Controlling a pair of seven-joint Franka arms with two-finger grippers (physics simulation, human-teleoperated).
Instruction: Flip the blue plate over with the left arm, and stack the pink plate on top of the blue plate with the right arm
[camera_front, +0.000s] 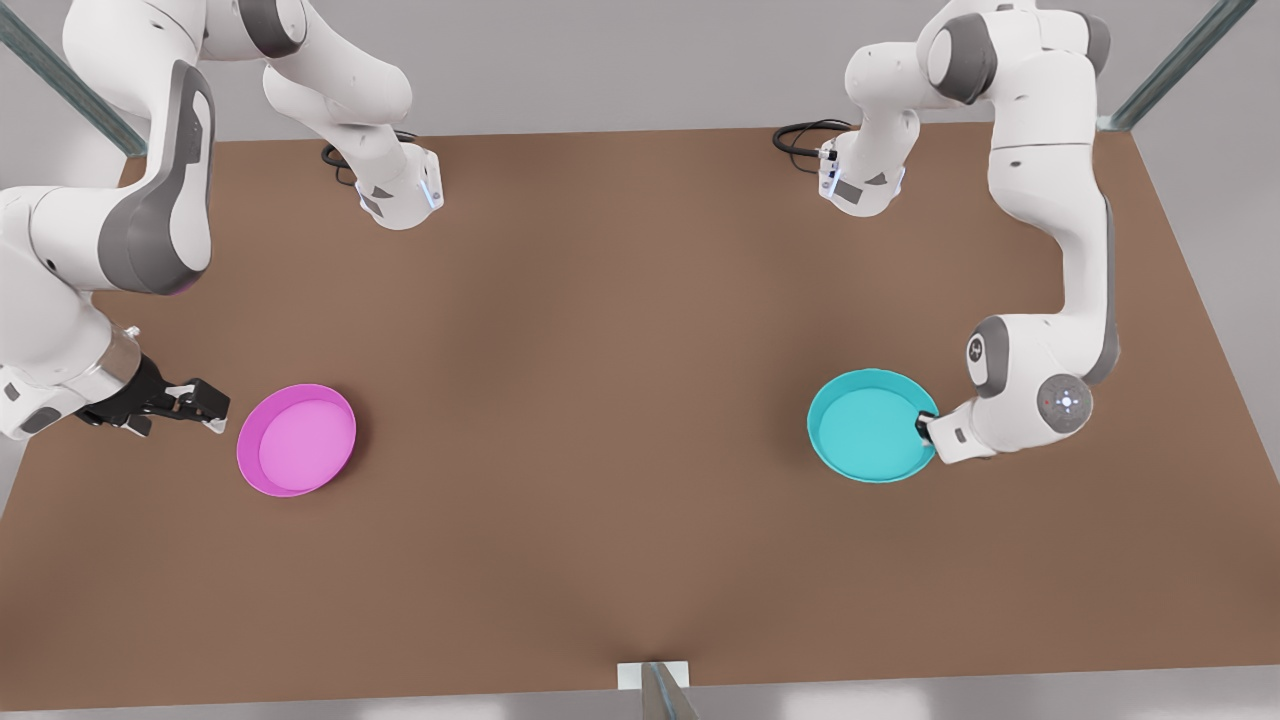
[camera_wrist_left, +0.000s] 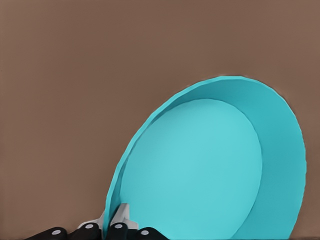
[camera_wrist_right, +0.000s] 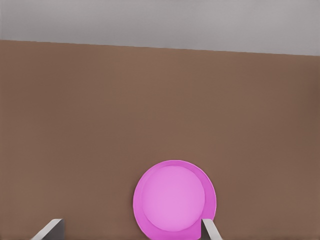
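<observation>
The blue plate (camera_front: 868, 425) lies open side up on the brown table at the front view's right. My left gripper (camera_front: 925, 425) is at its rim on the side toward the front view's right. The left wrist view shows this gripper (camera_wrist_left: 112, 226) shut on the rim of the blue plate (camera_wrist_left: 200, 170), one finger inside and one outside. The pink plate (camera_front: 296, 440) rests open side up at the front view's left. My right gripper (camera_front: 205, 405) hovers open just beside it, apart from the rim. In the right wrist view the pink plate (camera_wrist_right: 174, 199) sits ahead of the open gripper (camera_wrist_right: 131, 230).
The table (camera_front: 600, 400) stretches wide between the two plates. Both arm bases (camera_front: 400, 190) (camera_front: 860, 180) with black cable loops stand at the far edge. A small white bracket (camera_front: 652, 675) sits at the near edge, and metal struts cross the far corners.
</observation>
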